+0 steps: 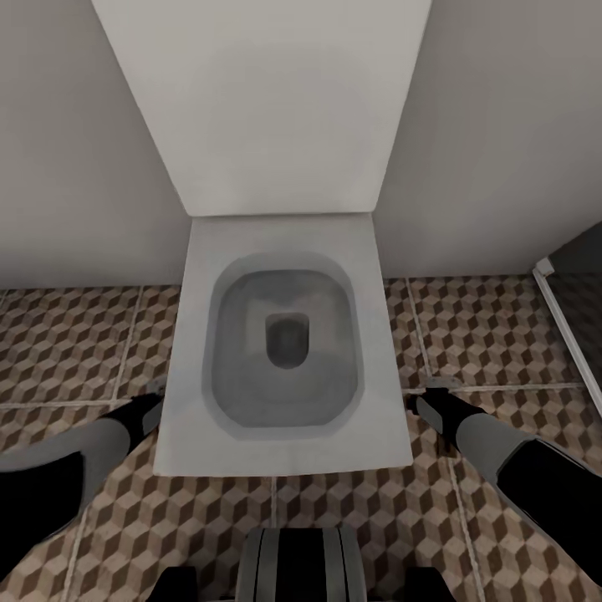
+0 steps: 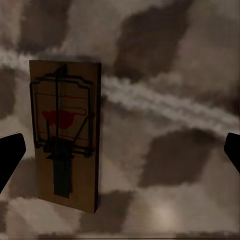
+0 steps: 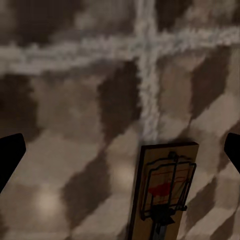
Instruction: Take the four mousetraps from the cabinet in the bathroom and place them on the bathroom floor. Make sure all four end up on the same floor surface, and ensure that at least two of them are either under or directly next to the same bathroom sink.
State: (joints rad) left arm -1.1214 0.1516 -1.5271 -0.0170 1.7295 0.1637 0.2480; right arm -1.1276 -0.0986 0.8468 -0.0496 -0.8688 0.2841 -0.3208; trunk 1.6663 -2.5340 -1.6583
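Both traps lie on bathroom floor (image 1: 75, 334) by toilet (image 1: 284, 334), left gripper (image 2: 120, 150) & right gripper (image 3: 120, 150) wide open, empty; lift straight up, don't nudge mousetrap (image 2: 65, 135) or mousetrap (image 3: 162, 192).

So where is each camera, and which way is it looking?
Head view: up on the robot's head, looking down at the toilet and bathroom floor; both arms and the left claw and right claw show.
Left wrist view: by the left claw, facing the floor and a mousetrap; dark fingertips show.
Right wrist view: by the right claw, facing another mousetrap.
Shared: all show the cube-patterned tiles.
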